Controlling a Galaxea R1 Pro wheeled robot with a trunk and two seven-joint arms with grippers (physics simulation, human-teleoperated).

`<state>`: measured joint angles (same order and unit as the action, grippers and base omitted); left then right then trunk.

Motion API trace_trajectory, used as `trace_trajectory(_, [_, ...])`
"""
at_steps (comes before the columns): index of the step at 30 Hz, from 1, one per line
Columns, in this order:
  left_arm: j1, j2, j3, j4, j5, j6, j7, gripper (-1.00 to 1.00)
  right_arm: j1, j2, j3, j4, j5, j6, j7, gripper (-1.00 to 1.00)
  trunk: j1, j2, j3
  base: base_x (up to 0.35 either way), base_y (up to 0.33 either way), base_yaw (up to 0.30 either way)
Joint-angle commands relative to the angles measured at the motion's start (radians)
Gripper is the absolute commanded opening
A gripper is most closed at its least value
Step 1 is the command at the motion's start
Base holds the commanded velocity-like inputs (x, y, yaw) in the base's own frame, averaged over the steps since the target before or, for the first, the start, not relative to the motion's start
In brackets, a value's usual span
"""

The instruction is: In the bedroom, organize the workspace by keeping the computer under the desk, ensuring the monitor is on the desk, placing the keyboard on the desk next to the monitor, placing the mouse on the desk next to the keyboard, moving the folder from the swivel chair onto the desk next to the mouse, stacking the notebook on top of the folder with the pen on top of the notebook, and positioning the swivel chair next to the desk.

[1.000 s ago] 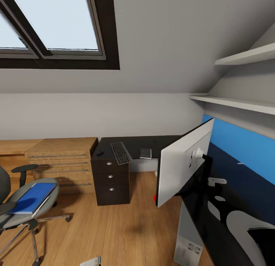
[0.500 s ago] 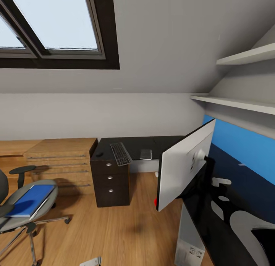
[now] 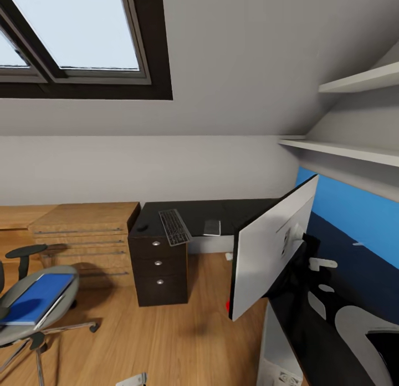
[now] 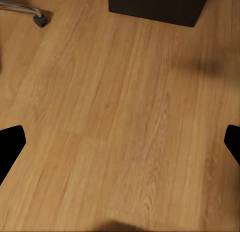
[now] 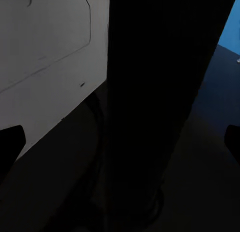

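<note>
Far left in the head view, the swivel chair (image 3: pixel 33 314) stands on the wood floor (image 3: pixel 166 336), well apart from the desk. The blue folder (image 3: pixel 33 297) lies flat on its grey seat. Behind the chair, low light-wood cabinets (image 3: pixel 83 230) stand against the wall beneath a dark-framed skylight (image 3: pixel 72 42).

Next comes the dark drawer unit (image 3: pixel 159 267) of the desk (image 3: pixel 233 208), with three round silver knobs. On the glossy black top above it:
- the mouse (image 3: pixel 142 228), near the desk's left edge;
- the keyboard (image 3: pixel 174 227), just beside the mouse, set at an angle, its near end overhanging the front edge;
- a small flat silver-grey item (image 3: pixel 211 227), further right — too small to identify.

Further right, the monitor (image 3: pixel 271 247) shows its silver-grey back, tilted, on the right wing of the desk. The computer (image 3: pixel 277 353) — a grey tower — stands on the floor under that wing. White shelves (image 3: pixel 354 86) are mounted on the right-hand wall.

In the left wrist view, the left gripper (image 4: pixel 120 147) is spread wide over bare floor and holds nothing; a chair castor (image 4: pixel 39 19) and the base of the drawer unit (image 4: pixel 157 7) lie ahead of it.

In the right wrist view, the right gripper (image 5: pixel 120 142) is also spread wide, close to the monitor back (image 5: pixel 45 57) and its black stand (image 5: pixel 155 92). Whether a finger touches either cannot be determined.
</note>
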<state>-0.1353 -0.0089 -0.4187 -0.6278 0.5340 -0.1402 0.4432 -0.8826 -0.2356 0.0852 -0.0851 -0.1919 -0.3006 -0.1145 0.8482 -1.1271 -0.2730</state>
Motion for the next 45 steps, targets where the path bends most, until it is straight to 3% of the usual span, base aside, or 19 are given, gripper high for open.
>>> trace_trajectory(1, [-0.001,0.001,-0.007,0.0,0.011,-0.007,0.006,1.0,-0.001,0.0,0.009,0.001,-0.009,-0.003,-0.003,1.0,0.0,-0.001,-0.001,0.102,0.0,0.0])
trace_trajectory(45, [-0.001,0.0,-0.009,0.0,0.011,-0.007,0.003,1.0,-0.001,-0.014,0.008,-0.001,-0.015,-0.005,-0.002,1.0,0.0,-0.001,-0.001,0.03,-0.013,0.0])
